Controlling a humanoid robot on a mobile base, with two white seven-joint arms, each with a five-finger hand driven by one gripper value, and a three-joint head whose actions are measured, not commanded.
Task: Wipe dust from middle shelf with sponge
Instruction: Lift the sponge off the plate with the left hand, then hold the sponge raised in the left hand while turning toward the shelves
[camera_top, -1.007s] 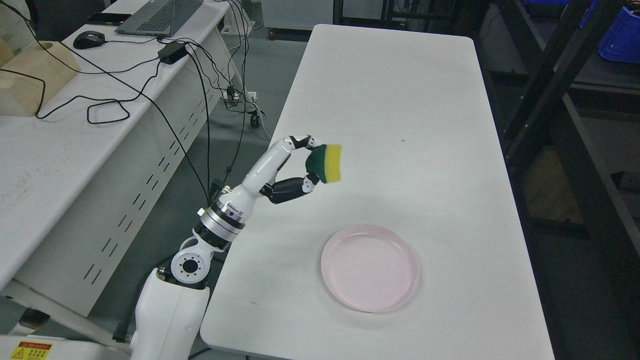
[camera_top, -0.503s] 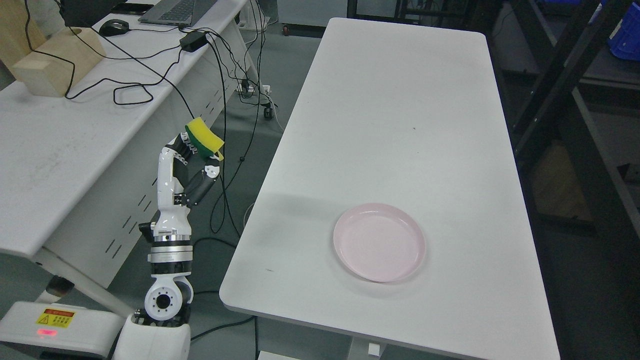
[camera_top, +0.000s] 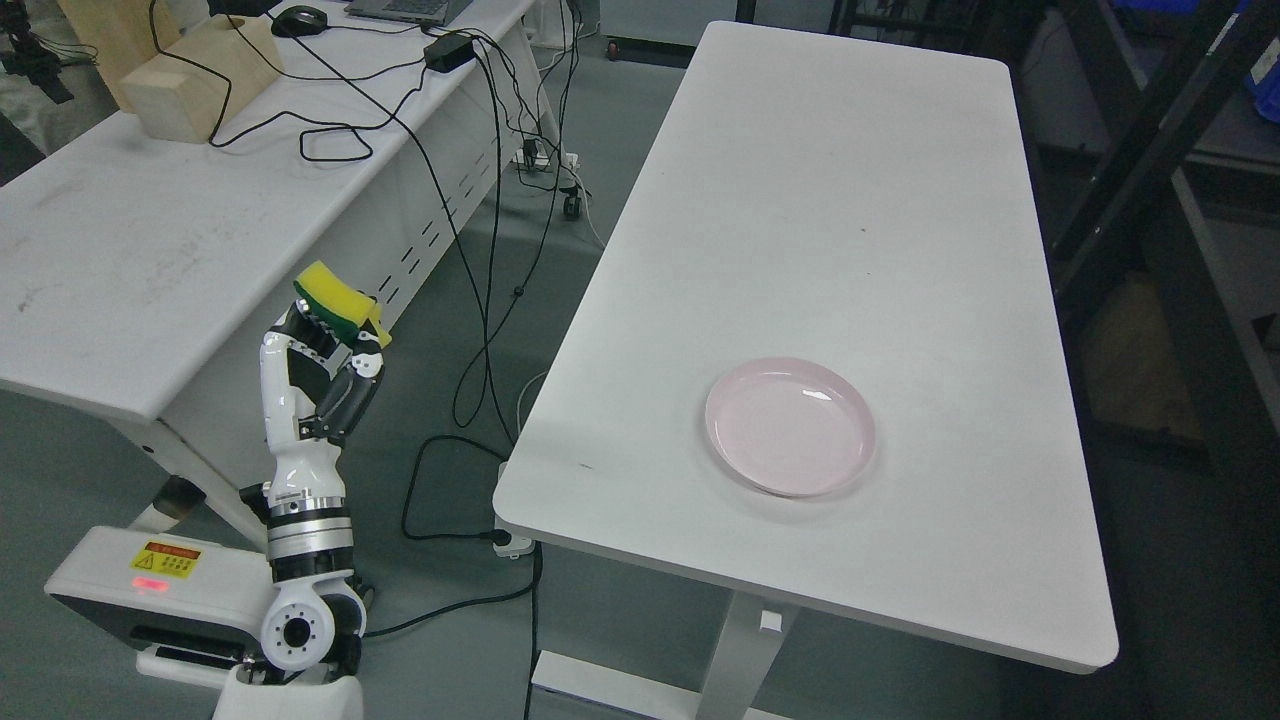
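A yellow and green sponge (camera_top: 335, 302) is pinched in my left hand (camera_top: 335, 335), which is raised upright over the floor gap between the two white tables. The left arm comes up from the bottom left. Its fingers are curled around the sponge's green underside. My right arm does not show. A dark metal shelf rack (camera_top: 1170, 190) stands along the right edge, only partly in view.
A white table (camera_top: 830, 250) carries an empty pink plate (camera_top: 790, 425). A second white desk (camera_top: 130, 250) at left holds a wooden block (camera_top: 200, 90), a mouse and cables. Black cables (camera_top: 480, 300) hang to the floor between the tables. My white base (camera_top: 150, 590) sits at bottom left.
The camera has swung so the scene shifted right. My left hand carried the sponge off the table, leftward and back into the gap beside the desk, turning upright.
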